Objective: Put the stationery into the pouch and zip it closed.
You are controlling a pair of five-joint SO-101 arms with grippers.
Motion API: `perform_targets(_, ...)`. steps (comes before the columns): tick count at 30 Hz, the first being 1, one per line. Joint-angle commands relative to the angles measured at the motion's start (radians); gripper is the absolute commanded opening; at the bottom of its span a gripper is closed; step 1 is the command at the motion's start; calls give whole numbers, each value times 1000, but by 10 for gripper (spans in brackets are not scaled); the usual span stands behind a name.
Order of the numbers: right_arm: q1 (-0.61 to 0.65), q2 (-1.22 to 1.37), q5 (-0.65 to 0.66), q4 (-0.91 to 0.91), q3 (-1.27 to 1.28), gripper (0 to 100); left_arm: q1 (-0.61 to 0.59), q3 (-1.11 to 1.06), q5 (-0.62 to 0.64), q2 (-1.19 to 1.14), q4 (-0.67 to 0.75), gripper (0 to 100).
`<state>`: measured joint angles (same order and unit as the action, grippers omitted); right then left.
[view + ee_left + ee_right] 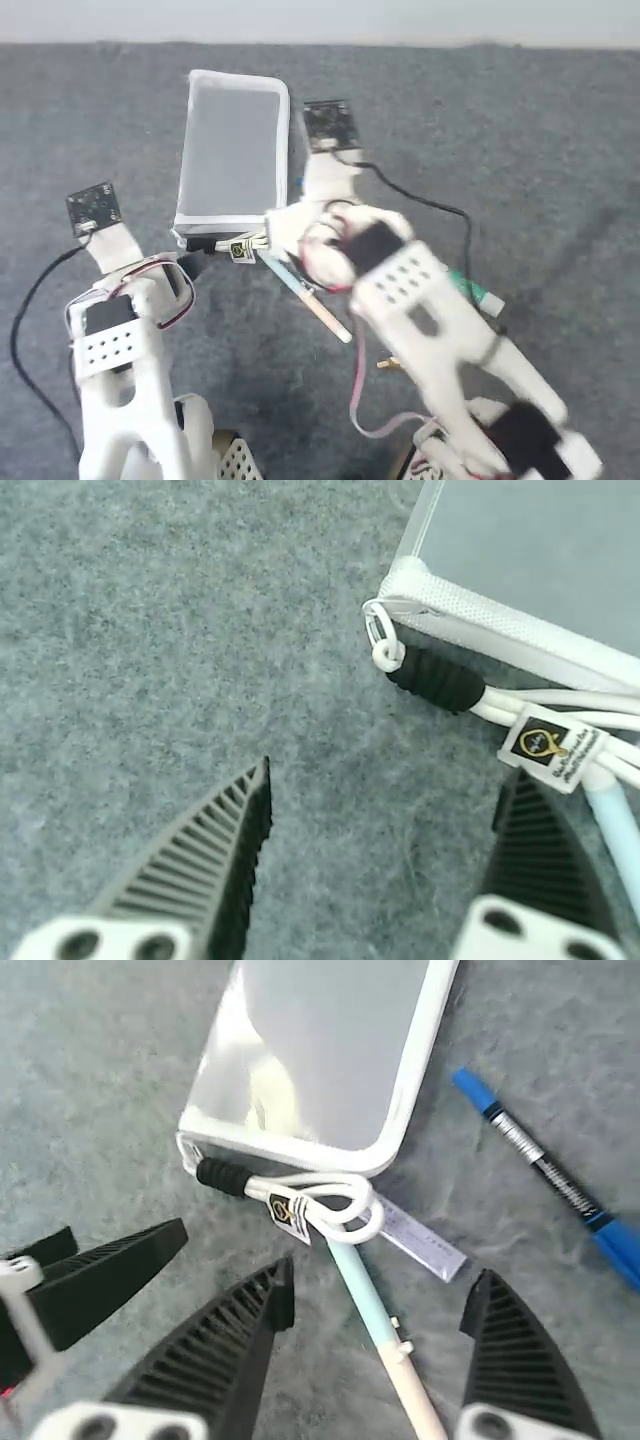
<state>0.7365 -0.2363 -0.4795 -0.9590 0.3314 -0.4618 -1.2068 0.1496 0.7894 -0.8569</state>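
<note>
1. Overhead, the pouch (pixel 232 150) lies flat on the grey felt worktop (pixel 560 150). A white cable (pixel 240 245) touches its near end and a pastel pen (pixel 305 295) slants away from it. Both arms hang near that end, and a pale wall strip (pixel 320 20) edges the far side.
2. From the left wrist, we see the left jaws spread and holding nothing. They sit above bare felt just beside the pouch's (pixel 520 560) corner, where the zip pull (pixel 380 645) hangs.
3. From the right wrist, the right jaws stand spread astride the pen (pixel 375 1315), and a blue marker (pixel 540 1165) lies apart. We judge the cable loop is next: pinch it, and leave the pen on the felt.
</note>
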Motion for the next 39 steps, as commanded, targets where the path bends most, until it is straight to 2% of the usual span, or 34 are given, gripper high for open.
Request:
perform_targets(1, 24, 105, -29, 77, -68, 270, -3, 10, 9, 41, 26, 334)
perform_targets(10, 47, 282, -100, 231, -68, 270, -3, 8, 5, 35, 26, 334)
perform_targets(19, 56, 433, -92, 367, -69, 246, -3, -10, 5, 43, 54, 334)
perform_targets(25, 31, 406, -38, 366, -69, 2, -3, -15, 5, 43, 60, 334)
perform_targets(28, 13, 352, 5, 311, -60, 10, -3, -15, 6, 43, 60, 334)
perform_targets(35, -7, 182, 17, 168, 6, 6, -25, -13, 9, 43, 60, 334)
perform_targets(39, -7, 87, 114, 162, 84, 6, -44, -12, 9, 43, 60, 334)
